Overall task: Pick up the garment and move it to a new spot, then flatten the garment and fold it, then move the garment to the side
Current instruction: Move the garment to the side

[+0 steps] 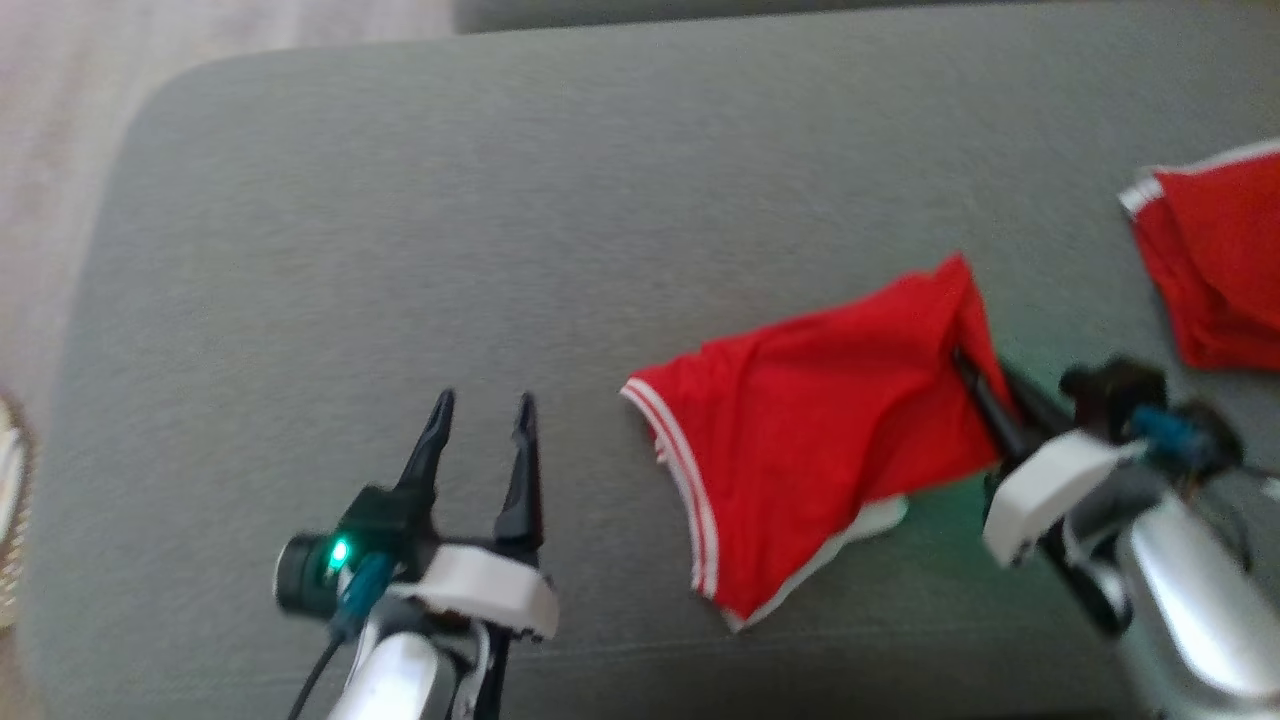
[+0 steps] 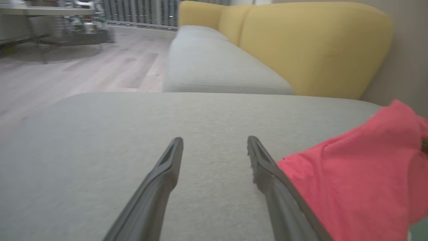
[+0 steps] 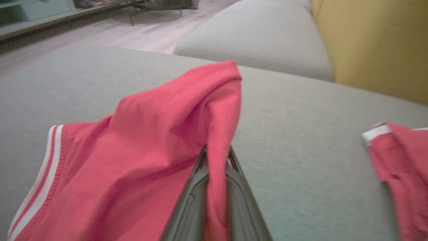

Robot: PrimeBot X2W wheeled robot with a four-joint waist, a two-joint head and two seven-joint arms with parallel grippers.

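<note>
Grey cushion (image 1: 400,220), right hand (image 3: 216,154) clenched on red garment (image 1: 810,420); left hand (image 1: 483,405) released beside it; second red cloth (image 1: 1220,260) further right

second red garment (image 1: 1215,250) cut off at right edge, tips of right fingers (image 3: 192,204) hidden inside draped garment (image 3: 150,150)

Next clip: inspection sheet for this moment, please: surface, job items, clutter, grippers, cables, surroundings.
Surface: grey cushion, flat.
Job's things: red garment, crumpled, one edge lifted off the cushion.
Clutter: second red garment at the right edge, apart from the first.
Grippers: left gripper open, over bare cushion; right gripper shut on the red garment's raised edge.
Cables: black cable at the left wrist.
Surroundings: yellow backrest, wood floor.
</note>
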